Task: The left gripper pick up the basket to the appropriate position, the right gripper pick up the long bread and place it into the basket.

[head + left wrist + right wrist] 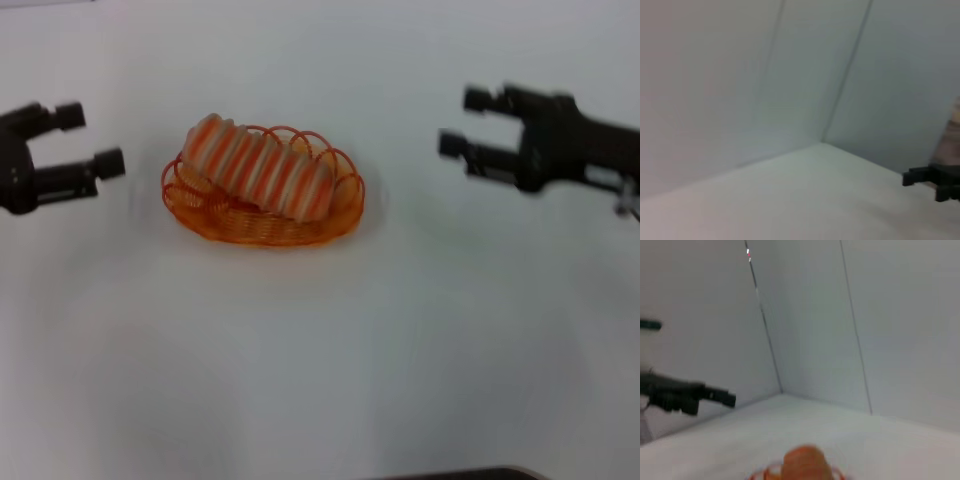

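- I take the white table (320, 380) as my biggest thing here; everything else I place against the basket (200, 205), which sits on it between the two arms.
- The basket rests flat on the table, touching neither gripper. I judge it already set where it needs to be.
- The long bread (262, 167) lies inside the basket, slanting along its length, one end propped up on the rim on the left gripper's side. That suits the task: I read the placing as done.
- The right gripper (458, 122) hangs well off to the right of the basket, fingers spread, gripping nothing. I judge it is clear because the loaf is delivered.
- The left gripper (92, 138) sits well to the left of the basket, prongs likewise spread and empty, pointing toward it.
- From the right wrist view I see the bread's end (805, 465) low in front, apart from that gripper.
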Tool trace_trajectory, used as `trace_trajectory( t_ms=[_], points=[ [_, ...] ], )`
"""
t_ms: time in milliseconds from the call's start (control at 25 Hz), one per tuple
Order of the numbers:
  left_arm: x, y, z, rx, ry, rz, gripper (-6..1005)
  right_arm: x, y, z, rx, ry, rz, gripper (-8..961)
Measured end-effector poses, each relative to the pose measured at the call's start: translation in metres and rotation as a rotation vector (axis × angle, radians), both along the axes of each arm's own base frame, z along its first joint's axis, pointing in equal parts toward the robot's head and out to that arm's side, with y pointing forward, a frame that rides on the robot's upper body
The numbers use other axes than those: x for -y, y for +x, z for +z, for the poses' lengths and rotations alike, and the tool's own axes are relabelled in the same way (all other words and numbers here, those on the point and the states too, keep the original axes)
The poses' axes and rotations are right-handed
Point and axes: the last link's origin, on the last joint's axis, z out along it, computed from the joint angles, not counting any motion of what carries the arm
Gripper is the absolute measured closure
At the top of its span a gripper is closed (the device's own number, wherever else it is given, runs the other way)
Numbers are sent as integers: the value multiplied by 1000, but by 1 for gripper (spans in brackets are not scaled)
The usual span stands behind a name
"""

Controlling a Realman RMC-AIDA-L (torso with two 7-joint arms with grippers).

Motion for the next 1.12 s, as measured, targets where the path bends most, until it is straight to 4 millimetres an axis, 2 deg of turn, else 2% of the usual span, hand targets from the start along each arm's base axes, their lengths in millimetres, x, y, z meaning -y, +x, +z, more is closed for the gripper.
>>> trace_trajectory(
  t_ms=[200,360,680,1120],
  points=[
    [-1,3,-3,-66,-133,10,90,30,31,9,121,-84,-54,220],
    [-3,2,-9,-77,-126,22,90,32,36,9,179,-133,-58,223],
    [1,-4,-18,-75,-131,52,90,28,26,11,199,-121,18,231],
    [12,-21,-29,-115,-178,115,90,13,13,12,229,-106,89,237]
  ],
)
